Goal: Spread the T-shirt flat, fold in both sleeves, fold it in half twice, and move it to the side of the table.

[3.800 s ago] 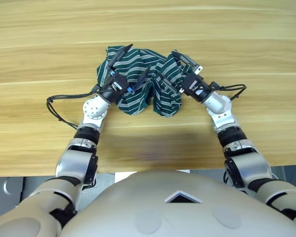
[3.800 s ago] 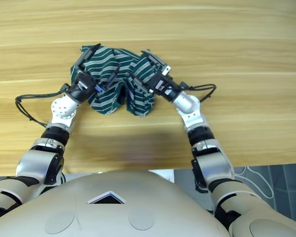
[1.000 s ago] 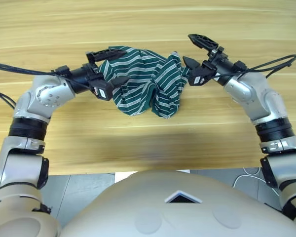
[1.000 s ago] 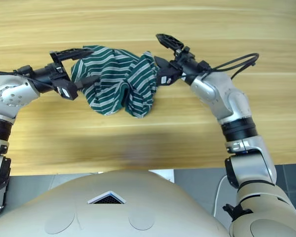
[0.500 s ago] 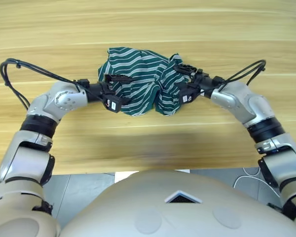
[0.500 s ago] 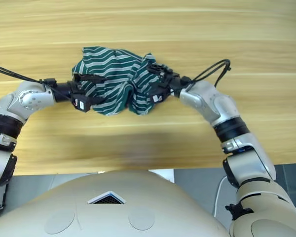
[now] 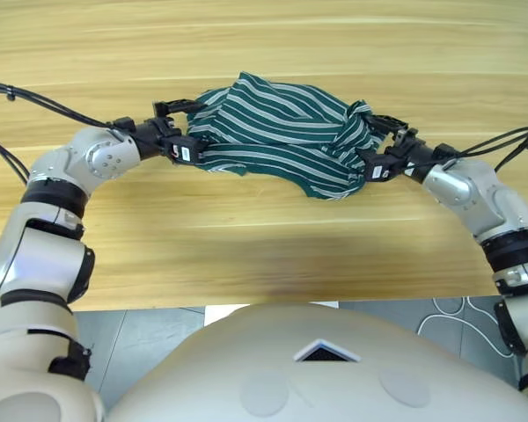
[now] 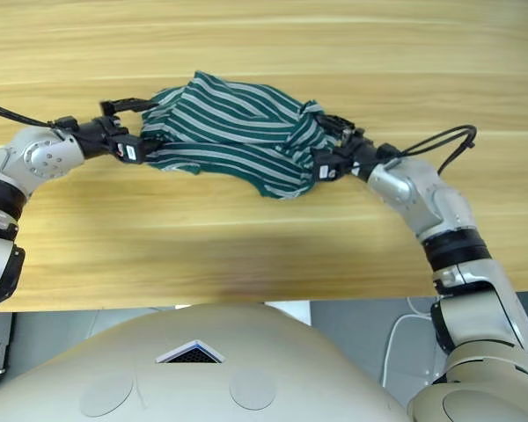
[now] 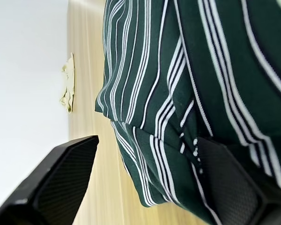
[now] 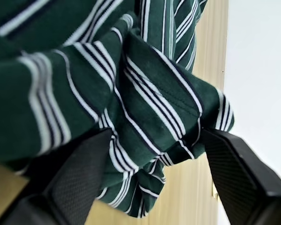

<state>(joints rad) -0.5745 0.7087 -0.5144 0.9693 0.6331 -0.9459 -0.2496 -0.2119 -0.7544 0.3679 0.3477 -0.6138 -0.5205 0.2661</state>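
The green T-shirt (image 7: 277, 132) with white stripes lies stretched in a wrinkled band between my two grippers, on the middle of the wooden table (image 7: 264, 53). My left gripper (image 7: 183, 142) is shut on the shirt's left end, and the left wrist view shows striped cloth (image 9: 178, 93) between its fingers (image 9: 61, 178). My right gripper (image 7: 378, 158) is shut on the bunched right end, with folded fabric (image 10: 150, 93) packed between its black fingers (image 10: 239, 178). The shirt's lower edge bulges toward me near the right gripper.
The table's near edge (image 7: 158, 308) runs just in front of me. Black cables loop out from both wrists, at the far left (image 7: 9, 97) and the right (image 7: 502, 141). A small pale scrap (image 9: 68, 84) lies on the table beyond the shirt.
Both arms have swung outward with the shirt's ends in their grippers. The shirt has gone from a bunched heap to a wide stretched band.
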